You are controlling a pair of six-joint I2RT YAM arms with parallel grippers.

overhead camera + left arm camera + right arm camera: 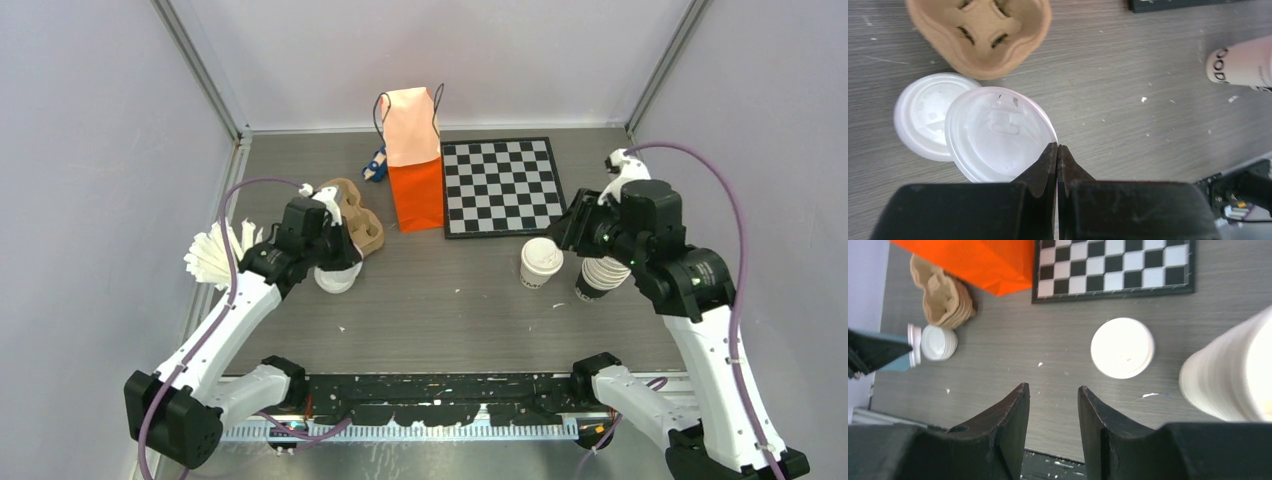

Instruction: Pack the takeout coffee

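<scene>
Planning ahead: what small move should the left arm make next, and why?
Probably carry the left gripper rightward toward the takeout coffee: its jaws are shut on a lid, above the other lid, and the cup stands upright by the open right gripper.

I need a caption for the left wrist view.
Left gripper pinches a white lid beside the cardboard cup carrier.

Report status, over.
Left gripper shut on loose lid. Right gripper open, empty. Takeout coffee upright, outside orange bag. Cup stack close beside it.
</scene>
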